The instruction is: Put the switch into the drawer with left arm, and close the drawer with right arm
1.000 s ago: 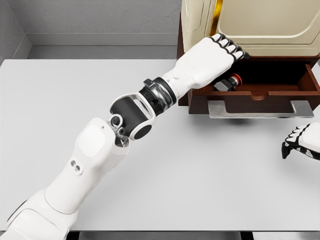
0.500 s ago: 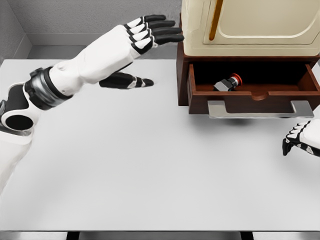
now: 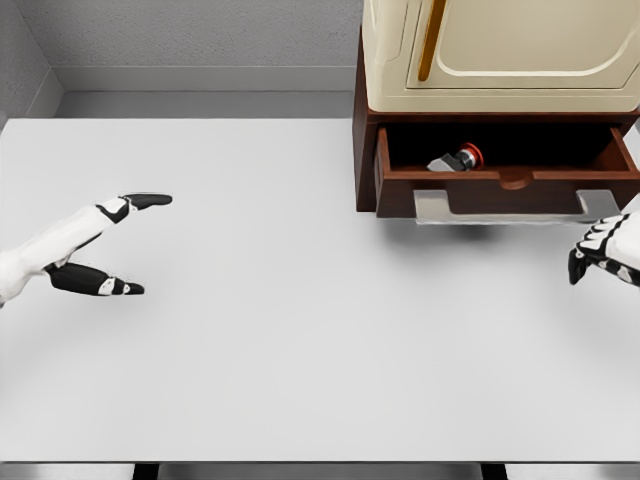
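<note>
Switch (image 3: pixel 455 159) now lies inside the open drawer (image 3: pixel 505 182), at about 1 o'clock in the head view, red cap pointing right, w/ nothing touching it. A sec ago the left hand was right over it at the drawer; half a sec ago that hand was already lifted clear and empty near the cabinet (image 3: pixel 500 55). Now the left hand (image 3: pixel 85 250) has pulled way back to 9 o'clock, well apart from the drawer, fingers spread loose, holding nothing. So the drop-off part looks done, imo.

Drawer front sits a bit closer to the cabinet than before, and the metal handle (image 3: pixel 515 206) has moved w/ it, but the drawer's still clearly open.

Right hand (image 3: pixel 605 250) at 3 o'clock, partly cut by the edge, has crept up to just beside the handle's right end. Fingers look curled, not gripping anything; can't tell if they touch the handle.

What's left: right-arm push to shut the drawer. Table (image 3: pixel 300 350) carries only the cabinet.
</note>
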`<action>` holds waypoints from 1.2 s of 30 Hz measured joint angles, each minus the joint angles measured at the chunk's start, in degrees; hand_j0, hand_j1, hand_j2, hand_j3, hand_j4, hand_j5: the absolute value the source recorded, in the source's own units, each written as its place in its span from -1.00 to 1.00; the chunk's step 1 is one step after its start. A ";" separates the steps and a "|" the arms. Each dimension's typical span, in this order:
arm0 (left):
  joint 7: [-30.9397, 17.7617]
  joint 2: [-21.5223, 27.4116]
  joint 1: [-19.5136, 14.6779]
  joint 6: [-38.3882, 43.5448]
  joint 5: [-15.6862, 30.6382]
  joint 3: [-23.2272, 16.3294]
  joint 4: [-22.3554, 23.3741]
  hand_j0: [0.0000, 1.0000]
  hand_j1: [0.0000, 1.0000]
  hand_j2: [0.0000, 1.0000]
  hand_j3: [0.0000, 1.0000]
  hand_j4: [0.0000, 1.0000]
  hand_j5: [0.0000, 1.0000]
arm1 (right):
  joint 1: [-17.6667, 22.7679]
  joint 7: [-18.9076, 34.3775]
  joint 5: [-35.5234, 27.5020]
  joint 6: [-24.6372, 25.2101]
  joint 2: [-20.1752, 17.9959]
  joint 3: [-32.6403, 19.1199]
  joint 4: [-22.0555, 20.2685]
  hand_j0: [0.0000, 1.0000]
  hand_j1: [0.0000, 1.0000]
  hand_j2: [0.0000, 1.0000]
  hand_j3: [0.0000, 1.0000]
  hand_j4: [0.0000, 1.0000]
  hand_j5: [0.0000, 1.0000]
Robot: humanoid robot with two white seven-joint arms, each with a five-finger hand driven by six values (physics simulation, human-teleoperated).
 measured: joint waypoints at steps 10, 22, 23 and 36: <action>-4.50 -2.00 2.37 -0.04 1.72 2.75 5.15 1.00 1.00 1.00 1.00 1.00 1.00 | -0.61 -0.07 -1.14 0.05 0.82 0.14 -0.01 -0.35 -0.35 -0.35 -0.35 -0.35 -0.35; -4.75 -3.00 3.34 -0.01 2.07 5.69 6.22 1.00 1.00 1.00 1.00 1.00 1.00 | 1.14 0.60 0.39 0.05 -0.15 0.40 0.45 -0.35 -0.35 -0.35 -0.35 -0.35 -0.35; -4.75 -3.01 3.43 -0.01 2.07 5.73 6.28 1.00 1.00 1.00 1.00 1.00 1.00 | 1.40 0.63 0.46 0.05 -0.23 0.43 0.44 -0.35 -0.35 -0.35 -0.35 -0.35 -0.35; -4.74 -3.05 4.22 -0.01 1.84 6.13 6.40 1.00 1.00 1.00 1.00 1.00 1.00 | 1.14 0.64 1.76 0.05 2.24 0.97 -0.07 -0.36 -0.36 -0.36 -0.36 -0.36 -0.36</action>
